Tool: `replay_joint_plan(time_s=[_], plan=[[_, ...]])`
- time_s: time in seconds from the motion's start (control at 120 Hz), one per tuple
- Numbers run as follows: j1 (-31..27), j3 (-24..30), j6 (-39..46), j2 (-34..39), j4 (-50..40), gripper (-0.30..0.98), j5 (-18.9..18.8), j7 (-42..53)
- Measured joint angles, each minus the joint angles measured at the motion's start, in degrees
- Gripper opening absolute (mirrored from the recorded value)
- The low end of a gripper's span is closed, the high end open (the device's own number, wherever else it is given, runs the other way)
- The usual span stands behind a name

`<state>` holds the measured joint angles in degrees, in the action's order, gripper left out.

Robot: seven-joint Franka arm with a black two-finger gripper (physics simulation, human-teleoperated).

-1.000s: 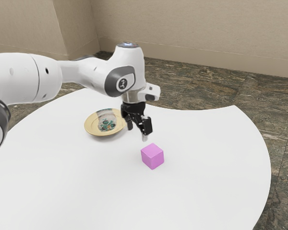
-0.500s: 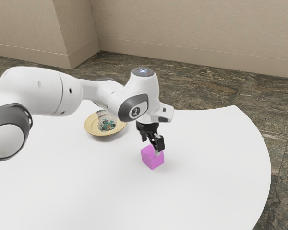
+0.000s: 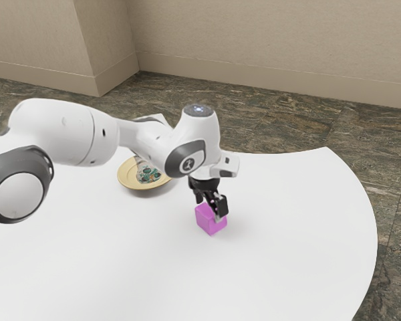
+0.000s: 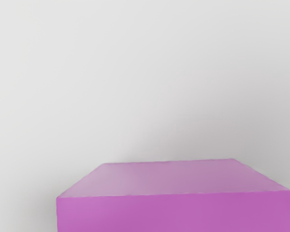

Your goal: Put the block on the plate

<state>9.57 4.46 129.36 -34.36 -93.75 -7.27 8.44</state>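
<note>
My gripper [image 3: 210, 208] is low over the table, shut on the pink-purple block [image 3: 210, 223]. One black finger comes down along the block's side toward the exterior view's right; the other is partly hidden behind it. Close under my hand, the wrist view has the block [image 4: 174, 211] with its edges squared up to the hand. Any gap between block and table is too small to tell. Farther back, toward the exterior view's left, the yellow-rimmed plate [image 3: 125, 177] lies on the table, its patterned middle partly behind my arm.
The white table [image 3: 294, 241] has a curved edge toward the exterior view's right. My forearm passes above the table on the plate's side. Behind the table are a dark stone floor [image 3: 287, 120] and a beige wall.
My hand first came down toward the exterior view's right to the block, then a little lower. The block has shifted and turned slightly between the fingers. The plate has stayed put.
</note>
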Motion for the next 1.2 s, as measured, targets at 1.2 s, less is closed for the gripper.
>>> replay_joint_plan(time_s=[1.2], plan=[[-24.3, 1.0, -0.6, -1.8, 7.9, 0.42, 0.1, -7.6]])
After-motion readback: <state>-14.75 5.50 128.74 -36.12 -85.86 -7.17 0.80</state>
